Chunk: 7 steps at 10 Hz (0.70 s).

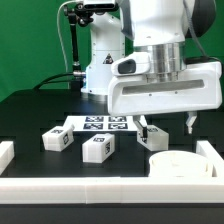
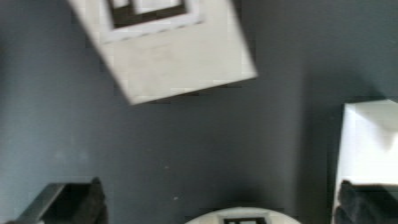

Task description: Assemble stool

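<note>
You have the end effector (image 1: pixel 166 128) spread wide and gripping nothing. It hangs over the dark counter (image 1: pixel 30 115), just behind the round seat (image 1: pixel 172 165). The seat lies flat at the exterior view's right, near the white front rail (image 1: pixel 100 190). One leg (image 1: pixel 55 140) and a second leg (image 1: pixel 97 148) lie apart to its left, before the marker board (image 1: pixel 100 123), and a third lies under the end effector.

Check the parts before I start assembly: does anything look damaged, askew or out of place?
Nothing stands out. The legs lie loose beside the marker board, the seat sits flat, and the open gripper holds nothing.
</note>
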Each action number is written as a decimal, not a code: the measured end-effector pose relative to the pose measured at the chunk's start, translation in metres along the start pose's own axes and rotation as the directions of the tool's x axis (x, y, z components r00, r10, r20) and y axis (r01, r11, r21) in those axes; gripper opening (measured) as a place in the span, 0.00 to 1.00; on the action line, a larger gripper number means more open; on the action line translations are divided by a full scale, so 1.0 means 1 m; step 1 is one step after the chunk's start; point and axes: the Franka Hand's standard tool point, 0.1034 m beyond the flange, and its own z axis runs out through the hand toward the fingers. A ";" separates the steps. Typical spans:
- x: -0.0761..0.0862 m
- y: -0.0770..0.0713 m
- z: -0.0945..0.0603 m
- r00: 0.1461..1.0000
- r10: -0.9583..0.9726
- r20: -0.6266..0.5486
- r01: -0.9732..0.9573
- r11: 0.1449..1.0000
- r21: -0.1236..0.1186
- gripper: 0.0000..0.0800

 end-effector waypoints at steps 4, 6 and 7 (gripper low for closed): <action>-0.003 -0.001 0.002 1.000 -0.020 0.020 0.020 1.000 -0.010 0.81; -0.008 0.005 0.001 0.983 -0.019 0.184 0.025 0.999 -0.030 0.81; -0.007 0.006 0.002 0.978 -0.016 0.206 0.023 0.999 -0.034 0.81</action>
